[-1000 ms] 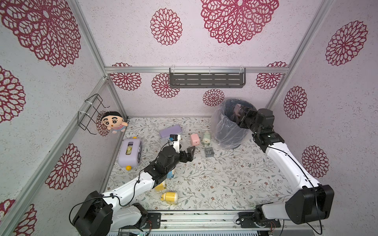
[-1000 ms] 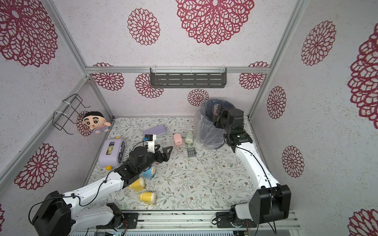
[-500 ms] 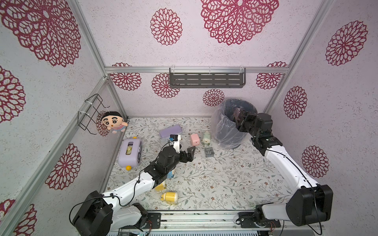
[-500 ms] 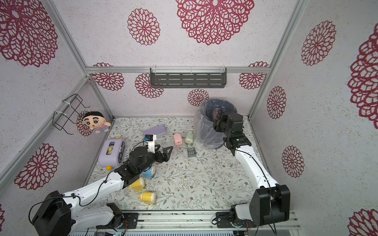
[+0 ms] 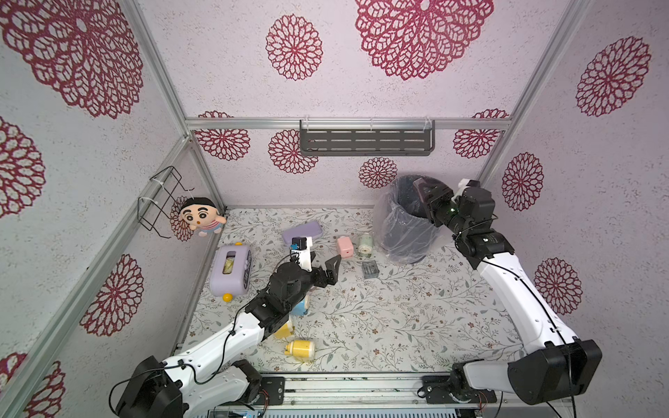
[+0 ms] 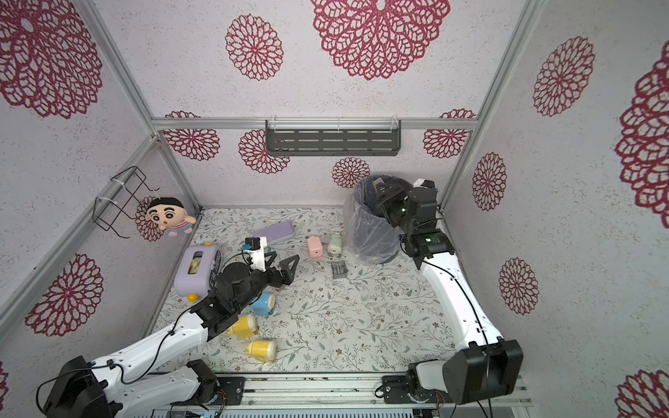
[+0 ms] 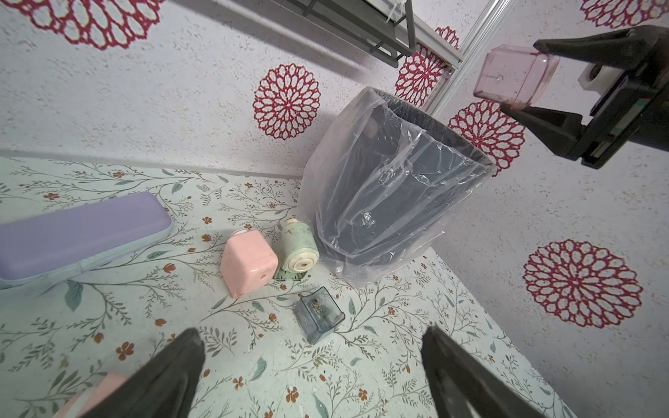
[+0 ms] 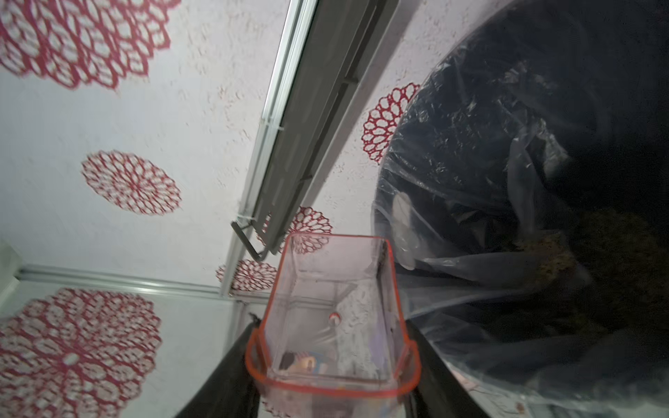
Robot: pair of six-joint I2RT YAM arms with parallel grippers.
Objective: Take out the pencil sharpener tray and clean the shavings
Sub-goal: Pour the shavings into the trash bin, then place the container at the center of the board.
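- The pencil sharpener tray (image 8: 331, 307), clear with a pink tint and a red lip, is pinched between the narrowed jaws of the right gripper (image 7: 520, 77), one finger on each long side.
- It hangs by the mouth of the lined bin (image 5: 400, 231), which lies just below and beside that gripper. I'd say it is held there so any last crumbs drop into the bin rather than onto the table (image 5: 416, 318).
- The left gripper (image 6: 283, 260) stands wide open with nothing in it, well above the table. Just ahead of it are the pink sharpener (image 7: 248, 266), a green sharpener (image 7: 298, 249) and a grey tray (image 7: 318, 315). It seems to be waiting clear of the tipping.
- Only the right wrist view looks into the held tray, which is near enough bare, with a few specks on its walls. It also shows the shavings (image 8: 554, 253), a tan-brown heap down inside the bin.
- Only the left wrist view shows flakes in the grey tray.
- In both top views the held tray is just a faint glint.
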